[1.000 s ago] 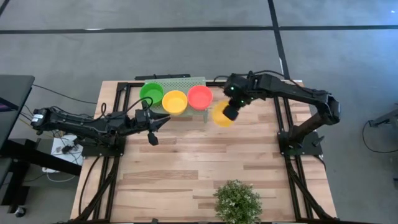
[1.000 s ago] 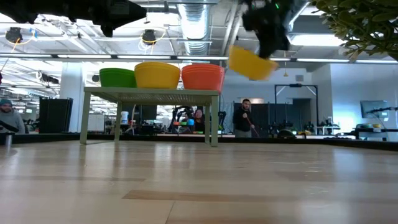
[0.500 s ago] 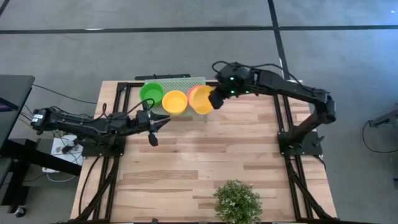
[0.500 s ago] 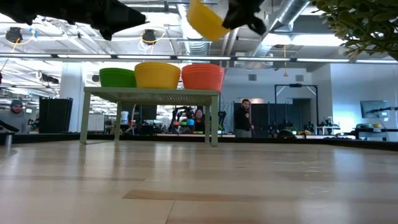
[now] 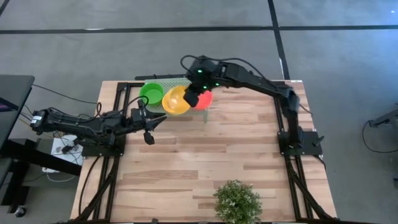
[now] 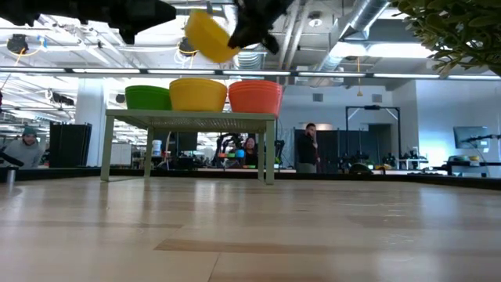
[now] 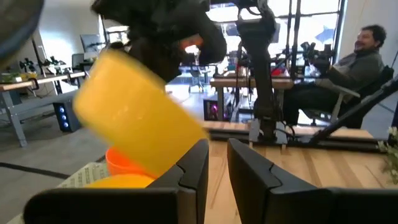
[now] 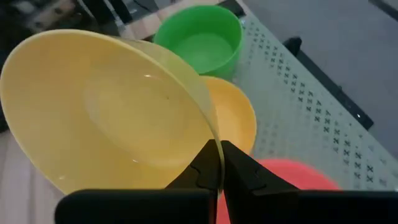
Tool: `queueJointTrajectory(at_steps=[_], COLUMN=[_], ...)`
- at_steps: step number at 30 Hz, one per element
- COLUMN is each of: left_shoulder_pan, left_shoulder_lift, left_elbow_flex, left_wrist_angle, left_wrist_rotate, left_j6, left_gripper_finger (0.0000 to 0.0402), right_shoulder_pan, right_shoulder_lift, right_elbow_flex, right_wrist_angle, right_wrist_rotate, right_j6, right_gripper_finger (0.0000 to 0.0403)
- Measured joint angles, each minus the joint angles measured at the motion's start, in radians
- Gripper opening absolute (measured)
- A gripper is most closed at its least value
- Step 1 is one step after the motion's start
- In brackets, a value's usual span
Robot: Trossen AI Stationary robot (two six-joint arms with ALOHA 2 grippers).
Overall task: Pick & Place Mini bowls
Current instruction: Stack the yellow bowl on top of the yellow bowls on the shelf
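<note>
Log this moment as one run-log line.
right gripper: jaws shut on rim of small yellow plastic bowl, above yellow stack on pale green perforated stand | left gripper: waiting beside stand

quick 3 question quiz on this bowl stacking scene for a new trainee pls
1. True or false: the right gripper is shut on the rim of a yellow bowl.
2. Which stack on the pale green stand does that carried bowl hang above in the low view? A) green stack B) yellow stack C) red-orange stack
3. Fill in: the left gripper holds ____ and waits over the table, near the stand's left end.

Key:
1. True, its fingers pinch the rim in the right wrist view.
2. B, and it is tilted, not yet resting on the stack.
3. Nothing.
</note>
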Motion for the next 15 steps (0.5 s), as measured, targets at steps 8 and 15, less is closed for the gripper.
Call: queueJointTrajectory(at_steps=[8,15], left_shoulder_pan=[0.000,0.000], left_shoulder_lift=[-0.003,-0.002], left_elbow_flex=[0.000,0.000], left_wrist_angle=[-0.015,-0.033], left_wrist_rotate=[-0.004,-0.071], left_j6=[0.005,0.007], left_gripper_finger=[0.0062,0.0062], right_shoulder_pan=[-0.026,-0.045], right_shoulder_lift=[0.169,0.188], right_elbow_flex=[0.189,0.211], right_wrist_angle=[-0.119,-0.155], right_wrist_rotate=[-0.026,-0.079], right_j6=[-0.037,-0.038], right_gripper_finger=[0.0008,0.0007])
